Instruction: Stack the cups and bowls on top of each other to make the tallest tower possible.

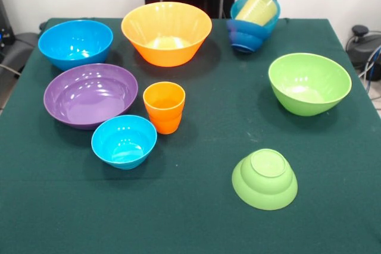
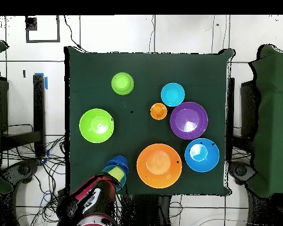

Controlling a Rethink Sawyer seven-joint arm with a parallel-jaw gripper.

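Stack: a pale yellow cup [image 1: 257, 8] is seen tilted inside a light blue bowl [image 1: 262, 21], which is set on a dark blue bowl [image 1: 245, 38] at the table's far edge.
Gripper: the gripper [image 2: 111, 178] is placed over this stack; whether it is open or closed cannot be told.
Loose pieces: an orange cup [image 1: 164, 106], a large orange bowl [image 1: 166, 32], a purple bowl [image 1: 90, 94], two blue bowls and two lime green bowls, one overturned [image 1: 264, 179], are spread apart.
Progress: judged early; most pieces remain unstacked.

Front view: tumbler [image 1: 257, 8] lies in stacked bowls [image 1: 250, 31] — far right; upturned bowl [image 1: 265, 179] nearest.
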